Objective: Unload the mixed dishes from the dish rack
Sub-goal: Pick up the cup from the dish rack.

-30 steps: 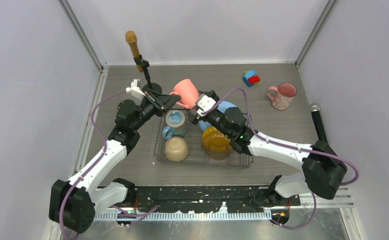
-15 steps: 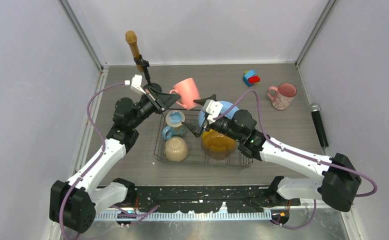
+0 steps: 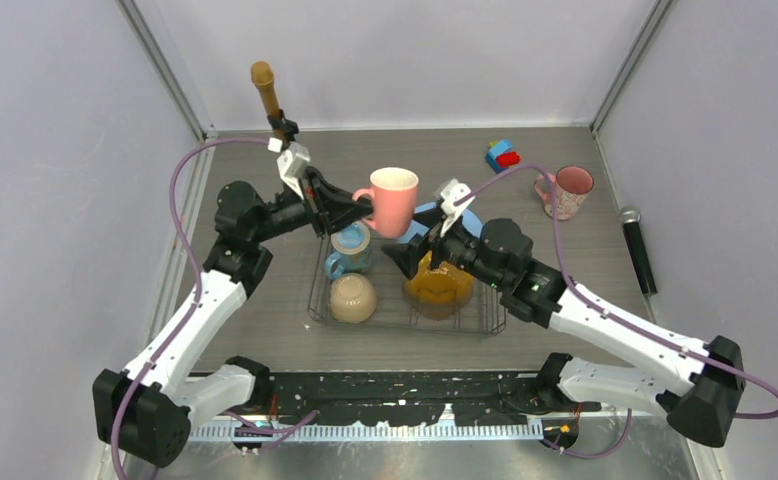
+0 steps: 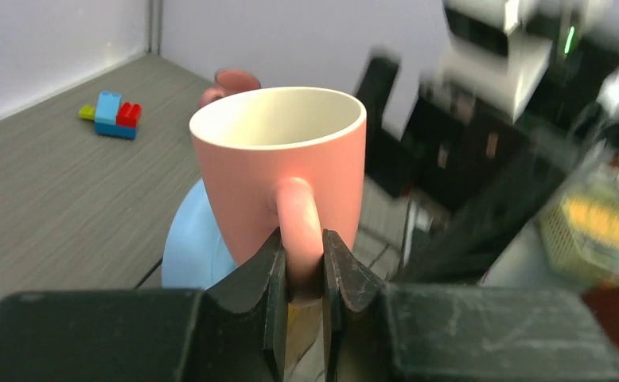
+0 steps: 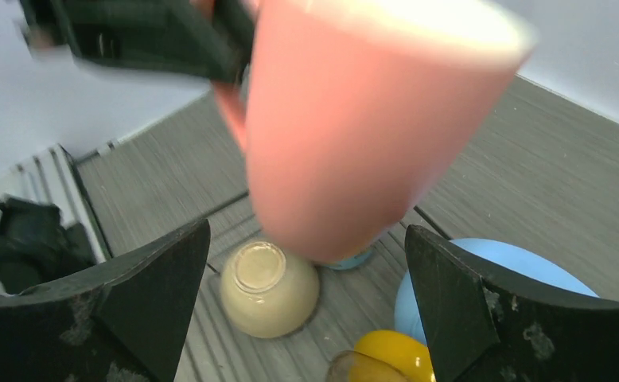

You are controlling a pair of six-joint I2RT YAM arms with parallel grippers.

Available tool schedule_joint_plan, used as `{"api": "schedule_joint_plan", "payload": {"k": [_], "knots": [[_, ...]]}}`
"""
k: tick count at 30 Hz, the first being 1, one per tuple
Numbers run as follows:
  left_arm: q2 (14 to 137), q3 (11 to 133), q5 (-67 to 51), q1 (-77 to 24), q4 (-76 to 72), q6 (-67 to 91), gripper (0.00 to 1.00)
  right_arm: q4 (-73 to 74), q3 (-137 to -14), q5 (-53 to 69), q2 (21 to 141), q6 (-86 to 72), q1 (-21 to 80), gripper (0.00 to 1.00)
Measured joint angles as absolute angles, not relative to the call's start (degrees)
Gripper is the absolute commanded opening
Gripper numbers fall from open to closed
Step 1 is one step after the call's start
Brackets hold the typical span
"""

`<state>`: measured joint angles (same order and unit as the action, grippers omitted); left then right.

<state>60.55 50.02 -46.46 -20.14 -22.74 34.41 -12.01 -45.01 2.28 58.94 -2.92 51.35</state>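
Observation:
My left gripper (image 3: 362, 205) is shut on the handle of a plain pink mug (image 3: 395, 201) and holds it upright in the air over the back of the dish rack (image 3: 405, 321). The left wrist view shows the pads (image 4: 273, 270) pinching the handle of the mug (image 4: 278, 159). My right gripper (image 3: 412, 246) is open and empty, just right of and below the mug; the mug's body (image 5: 362, 119) hangs just beyond its spread fingertips (image 5: 163, 278). In the rack are a blue mug (image 3: 348, 248), an overturned beige bowl (image 3: 352, 297), a yellow plate (image 3: 435, 283) and a light-blue plate (image 3: 471, 219).
A speckled pink mug (image 3: 567, 192) stands on the table at the far right. A red-blue toy block (image 3: 502, 155) lies at the back. A brown microphone on a black stand (image 3: 265, 90) is behind the left arm. A black microphone (image 3: 638, 245) lies at the right wall.
My left gripper has lifted the pink mug, turned it from tilted to upright and carried it right. My right arm has swung out to the right, its open gripper still beside the mug.

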Motion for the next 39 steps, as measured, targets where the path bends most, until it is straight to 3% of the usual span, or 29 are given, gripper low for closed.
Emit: {"api": "schedule_joint_plan", "payload": {"k": [7,11,20,29,35,36,38,39], "knots": [[55.31,50.0,-54.54,-20.25,-6.94,7.51,0.0,6.48,-57.6,3.11,53.71,-14.39,51.24,1.0],[52.4,48.47,-57.78,-20.23,-1.41,-1.89,0.0,14.26,-61.25,1.13,50.24,-18.5,51.27,0.94],[44.64,41.6,-64.31,-20.25,0.47,-8.4,0.0,29.89,-74.15,0.4,58.0,-21.5,51.27,0.72],[42.39,41.17,-66.28,-20.25,1.41,-11.31,0.0,39.42,-74.81,8.51,64.69,-21.45,51.27,0.59],[42.0,39.9,-68.34,-20.25,0.84,-11.0,0.0,39.79,-75.55,9.41,66.89,-21.37,51.27,0.21],[42.0,39.7,-68.6,-20.25,0.64,-10.81,0.0,39.79,-75.94,9.5,67.53,-21.17,51.27,0.07],[41.98,39.2,-68.93,-20.25,0.12,-10.37,0.0,39.97,-76.88,9.58,68.95,-21.04,51.27,0.01],[41.93,38.94,-68.97,-20.25,-0.6,-10.09,0.12,40.14,-77.06,9.04,69.49,-21.3,51.13,0.01]]}}
